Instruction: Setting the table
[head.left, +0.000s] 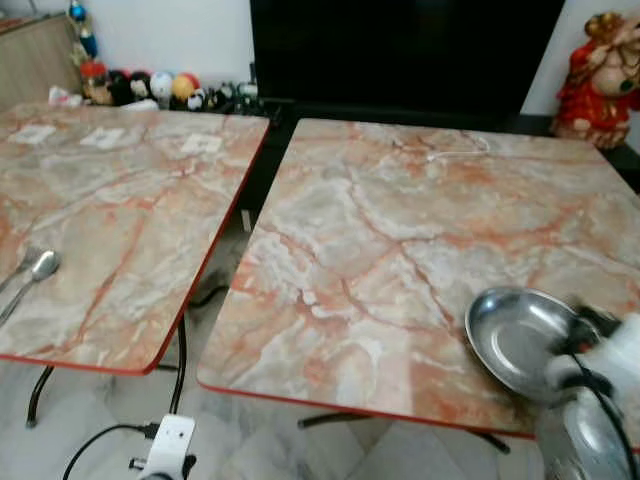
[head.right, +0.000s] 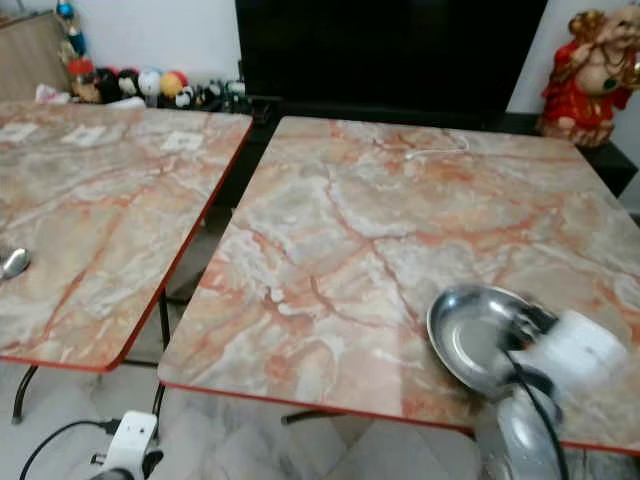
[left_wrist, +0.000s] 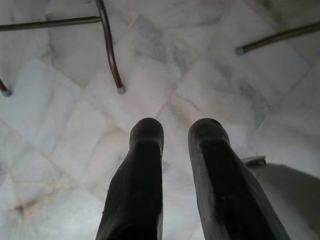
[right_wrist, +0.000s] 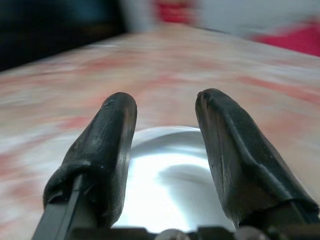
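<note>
right table (head.left: 400, 250): wide bare top | obstacle: steel bowl (head.left: 515, 340) near corner | gap between tables

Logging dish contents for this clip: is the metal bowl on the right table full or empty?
Empty. The metal bowl shows only bare, shiny steel inside, sitting near the table edge with the right end effector at its rim.

No legible text, label, brand or number appears on anything.

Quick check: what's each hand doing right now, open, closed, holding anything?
Left hand: open, holding nothing, hanging over the floor.
Right hand: open, at the round shiny metal bowl, not gripping it.
</note>
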